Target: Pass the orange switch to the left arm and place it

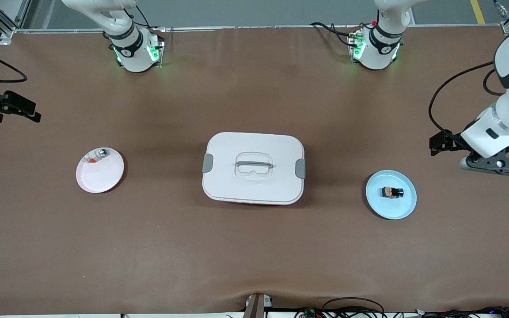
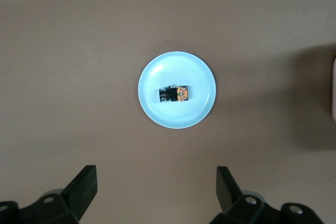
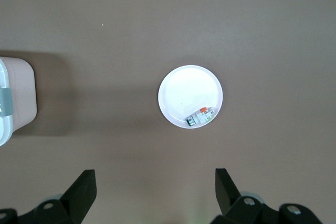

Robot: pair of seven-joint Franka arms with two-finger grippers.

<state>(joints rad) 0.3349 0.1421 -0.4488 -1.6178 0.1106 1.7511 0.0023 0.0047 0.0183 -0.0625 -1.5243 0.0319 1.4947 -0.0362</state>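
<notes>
Progress: nothing moved yet | tiny black switch with orange band [image 1: 392,192] lay on round blue plate [image 1: 407,207], toward the left arm's end | left gripper [image 2: 155,192] open, empty, above it | right gripper [image 3: 155,192] open over pink plate [image 3: 178,95] | white lidded box [image 1: 253,168] between plates | pickup, handover, placement left.

Before you, two white arms [image 1: 508,119] with black joint bands, green lights glowing at their bases [image 1: 137,55] — black cables trailing to black two-finger grippers on grey mounts.
</notes>
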